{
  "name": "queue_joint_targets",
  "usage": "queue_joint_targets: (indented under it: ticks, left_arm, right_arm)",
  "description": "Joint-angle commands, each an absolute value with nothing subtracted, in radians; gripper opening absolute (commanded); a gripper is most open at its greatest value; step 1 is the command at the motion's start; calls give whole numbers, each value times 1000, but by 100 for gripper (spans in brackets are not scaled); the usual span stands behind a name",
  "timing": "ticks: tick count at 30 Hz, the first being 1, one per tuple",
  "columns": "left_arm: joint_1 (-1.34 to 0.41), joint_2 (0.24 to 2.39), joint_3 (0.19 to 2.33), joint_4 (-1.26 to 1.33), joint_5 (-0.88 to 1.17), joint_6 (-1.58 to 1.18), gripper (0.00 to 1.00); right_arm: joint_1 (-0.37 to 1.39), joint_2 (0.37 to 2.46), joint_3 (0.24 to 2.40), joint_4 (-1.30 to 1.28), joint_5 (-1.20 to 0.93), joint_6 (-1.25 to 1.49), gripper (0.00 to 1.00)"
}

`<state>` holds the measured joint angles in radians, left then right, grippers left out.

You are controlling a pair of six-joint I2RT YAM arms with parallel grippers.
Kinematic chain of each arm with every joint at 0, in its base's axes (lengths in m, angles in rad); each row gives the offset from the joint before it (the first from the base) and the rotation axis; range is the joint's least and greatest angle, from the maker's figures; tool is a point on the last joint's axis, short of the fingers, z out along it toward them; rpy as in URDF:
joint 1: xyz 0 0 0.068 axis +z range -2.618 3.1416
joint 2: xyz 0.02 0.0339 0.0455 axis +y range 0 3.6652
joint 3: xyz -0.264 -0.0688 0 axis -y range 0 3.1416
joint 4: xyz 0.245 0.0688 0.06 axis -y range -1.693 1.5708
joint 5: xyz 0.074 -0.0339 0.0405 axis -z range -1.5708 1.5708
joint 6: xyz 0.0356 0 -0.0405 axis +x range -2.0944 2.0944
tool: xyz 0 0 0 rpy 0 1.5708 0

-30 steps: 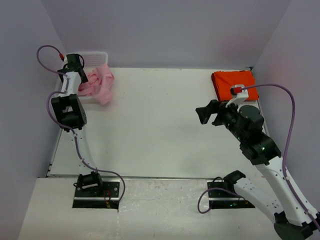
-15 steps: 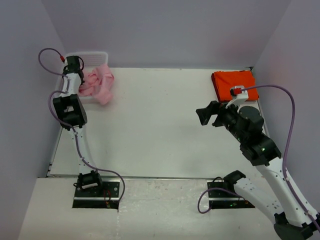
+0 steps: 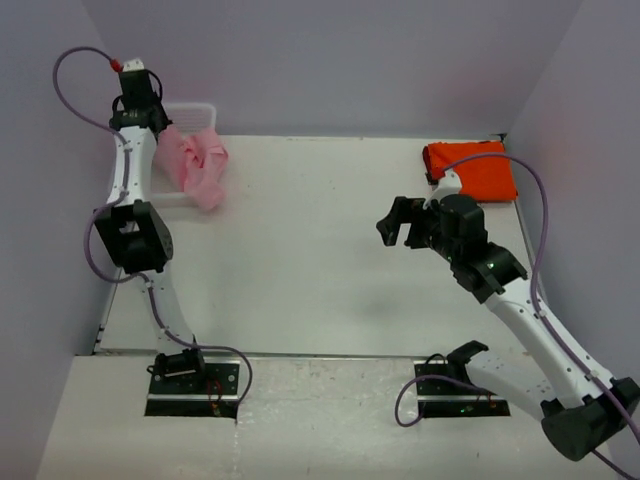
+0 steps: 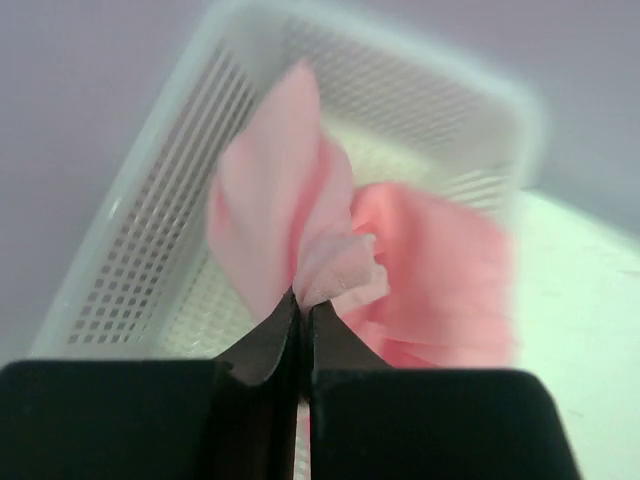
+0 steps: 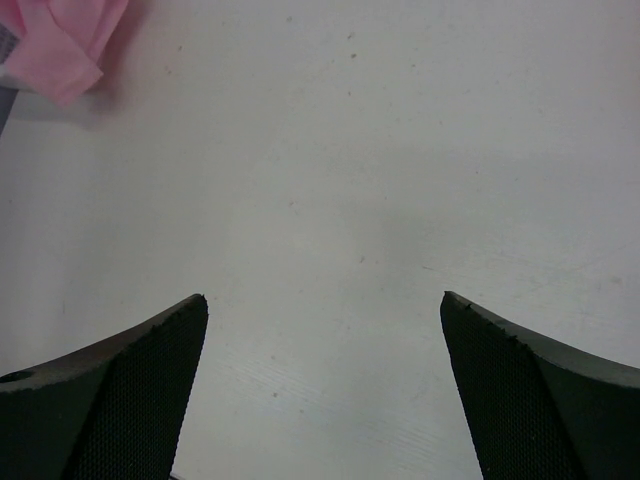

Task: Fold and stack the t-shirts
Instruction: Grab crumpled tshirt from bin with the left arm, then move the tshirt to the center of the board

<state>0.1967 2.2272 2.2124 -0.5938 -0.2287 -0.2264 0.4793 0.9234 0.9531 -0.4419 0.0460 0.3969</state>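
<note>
I found the bright orange-red cloth t-shirt (image 3: 470, 172) folded at the far right of the surface (image 3: 300, 260). My left end effector (image 4: 300, 302) was clamped on the crumpled light pink cloth t-shirt (image 4: 270, 200) at the white plastic mesh basket (image 4: 140, 250). The right end effector (image 5: 325, 330) stood apart and empty. By my judgement, folding the pink shirt and stacking were not yet done.

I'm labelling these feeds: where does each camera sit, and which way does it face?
Top external: above and behind the arms, looking down on the table; both arms show, bases nearest.
Left wrist: on the left arm, facing the basket; the left tool is shut on the pink t-shirt.
Right wrist: on the right arm, facing the table; the right tool is open.
Shared: the pink t-shirt shows in all three.
</note>
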Motion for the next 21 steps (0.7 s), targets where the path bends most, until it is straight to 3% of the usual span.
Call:
queue_joint_targets:
  ticks: [1,16,19,21]
  left_arm:
    - [129,1978,2296,-569,-80,-226,0]
    - [11,1356,2226,-526,489,-363,0]
    - [11,1260,2085,-511,537,-409,0]
    - [11,1206,1881,-453,570,-449,0]
  right_arm:
    - [489,971,966,-402,40,413,99]
    - [512,1014,959,-348,65,439,99]
    - [528,986,965,-367,25,443,99]
    - [549,974,965,-380,8,443,98]
